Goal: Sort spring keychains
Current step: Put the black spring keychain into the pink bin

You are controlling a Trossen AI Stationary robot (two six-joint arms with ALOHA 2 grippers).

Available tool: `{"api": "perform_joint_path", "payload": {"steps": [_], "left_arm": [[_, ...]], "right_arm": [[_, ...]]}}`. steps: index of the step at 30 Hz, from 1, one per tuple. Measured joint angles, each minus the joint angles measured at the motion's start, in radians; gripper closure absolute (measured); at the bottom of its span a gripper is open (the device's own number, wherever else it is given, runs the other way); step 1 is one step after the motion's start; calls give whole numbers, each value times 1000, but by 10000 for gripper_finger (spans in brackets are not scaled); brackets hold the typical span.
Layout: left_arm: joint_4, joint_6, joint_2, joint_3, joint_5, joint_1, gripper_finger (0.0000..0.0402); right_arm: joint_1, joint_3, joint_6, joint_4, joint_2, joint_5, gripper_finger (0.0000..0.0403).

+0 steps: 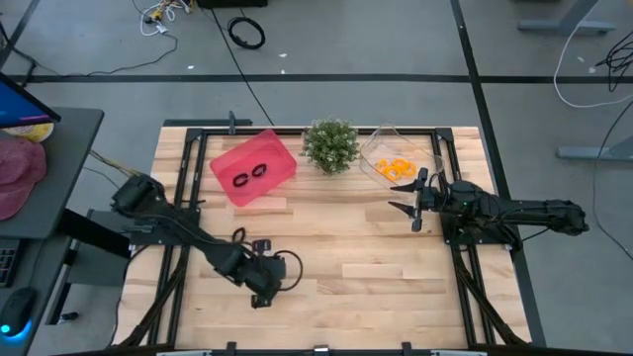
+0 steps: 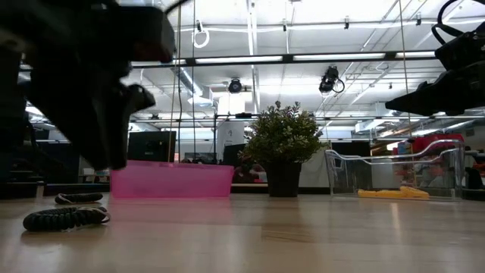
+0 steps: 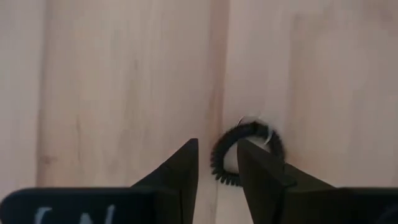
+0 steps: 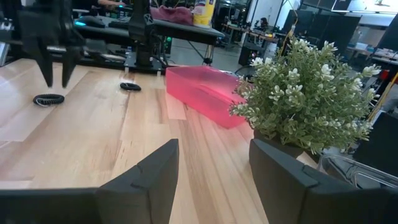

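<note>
In the high view, the pink bin [image 1: 253, 168] sits upper left of centre on the table [image 1: 336, 267] and holds two black spring keychains [image 1: 248, 176]. The clear bin [image 1: 396, 158], right of the potted plant [image 1: 330, 144], holds what look like orange spring keychains [image 1: 396, 169].

Lower left, the left gripper [image 1: 261, 244] hangs over a loose black keychain [image 3: 245, 151], fingers part-spread, gripping nothing. Another black keychain [image 1: 237, 235] lies just beside it.

The right gripper [image 1: 413, 198] hovers beside the clear bin, part-spread and empty.

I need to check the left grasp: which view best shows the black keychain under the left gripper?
The left wrist view: the keychain lies on the wood right at the fingers. The low view shows it edge-on, the right wrist view far off, and the high view hides it.
</note>
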Motion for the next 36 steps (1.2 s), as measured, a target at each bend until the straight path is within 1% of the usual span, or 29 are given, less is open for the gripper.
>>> {"api": "perform_joint_path", "payload": {"steps": [3,5,7,10,15,21,23,24,26,27,28,32,34,36], "left_arm": [[-35,-36,38,1,38,12,284],[-55,-55,60,1,44,19,284],[-47,-71,82,1,46,20,284],[-10,-65,117,4,80,26,284],[8,-65,145,6,81,26,284],[8,-86,147,4,73,25,289],[11,-61,148,4,76,25,303],[12,-44,148,4,92,25,318],[17,-7,148,3,140,20,365],[21,13,149,3,153,15,379],[22,24,149,3,139,3,385],[15,59,152,15,25,-31,393],[-36,56,160,50,-95,-49,395],[-118,15,166,93,-273,-66,395]], "right_arm": [[0,0,0,0,0,0,204],[0,0,0,0,0,0,204],[0,0,0,0,0,0,204],[0,0,0,0,0,0,204],[0,0,0,0,0,0,204],[0,0,0,0,0,0,204],[0,0,0,0,0,0,204],[0,0,0,0,0,0,204],[0,0,0,0,0,0,204],[0,0,0,0,0,0,204],[0,0,0,0,0,0,204],[0,0,0,0,0,0,204],[0,0,0,0,0,0,204],[0,0,0,0,0,0,204]]}}
